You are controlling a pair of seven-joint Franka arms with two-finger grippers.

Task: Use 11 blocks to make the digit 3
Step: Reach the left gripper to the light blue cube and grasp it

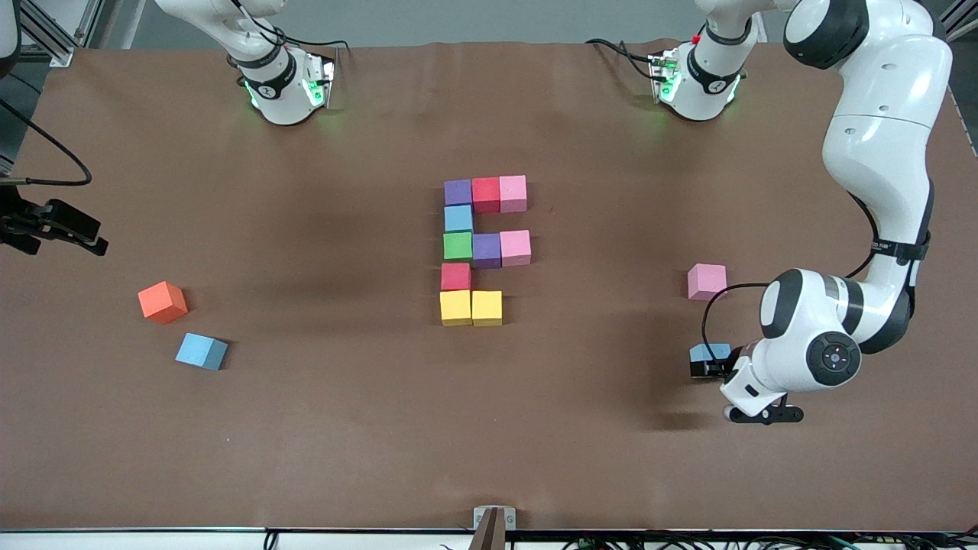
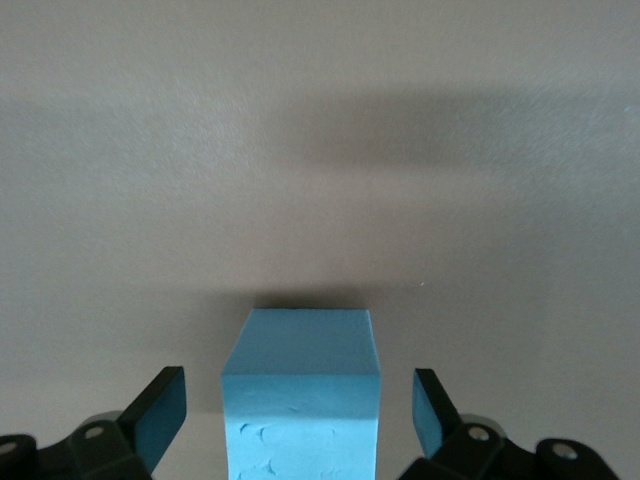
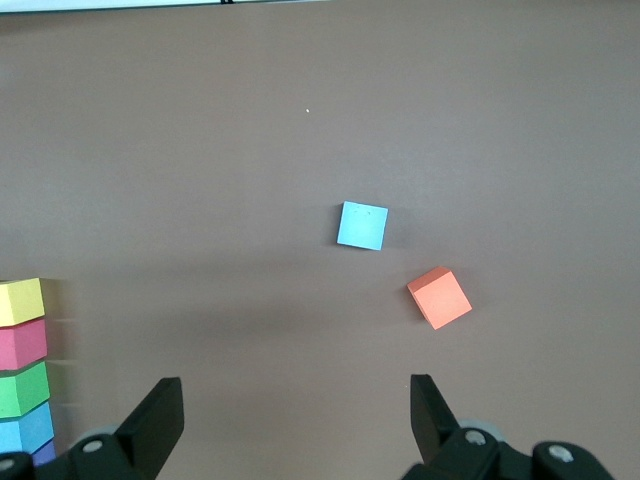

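left gripper (image 2: 300, 420) astride light blue cube (image 2: 303, 400)

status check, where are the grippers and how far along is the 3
Left gripper open around a light blue block on the table. Right gripper open, waiting. Figure has ten blocks, one short. Nothing in the way.

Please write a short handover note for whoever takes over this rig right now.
Left gripper: open, straddling a loose light blue cube, not touching it.
Right gripper: open, empty, waiting at the right arm's end of the table.
Done: ten cubes form the figure mid-table.
Left: one cube to finish the bar of yellow cubes.
Also loose: pink cube, second light blue cube, orange cube.
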